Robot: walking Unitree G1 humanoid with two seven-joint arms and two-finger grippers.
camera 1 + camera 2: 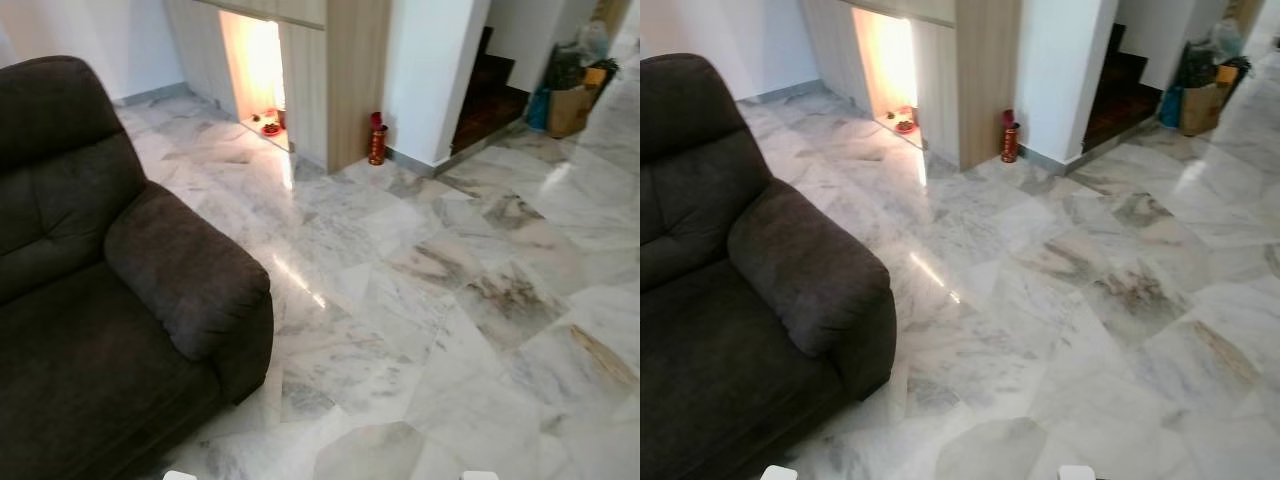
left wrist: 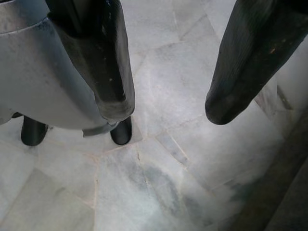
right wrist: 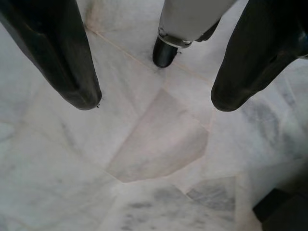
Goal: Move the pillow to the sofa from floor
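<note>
Pillow was nowhere I could see, so I couldn't tell which arm was nearer. Right of the sofa lay bare floor. Left gripper and right gripper hung open, holding nothing.

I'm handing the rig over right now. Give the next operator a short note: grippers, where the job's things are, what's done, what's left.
Left gripper: open, holding nothing, hanging over the marble floor.
Right gripper: open, holding nothing, also over bare floor.
Sofa: dark brown, on the robot's left, seat free.
Pillow: not in these views, so its place is unknown.
Done: nothing that can be seen.
Left: probably turn to find the pillow, pick it up, place it on the sofa.
</note>
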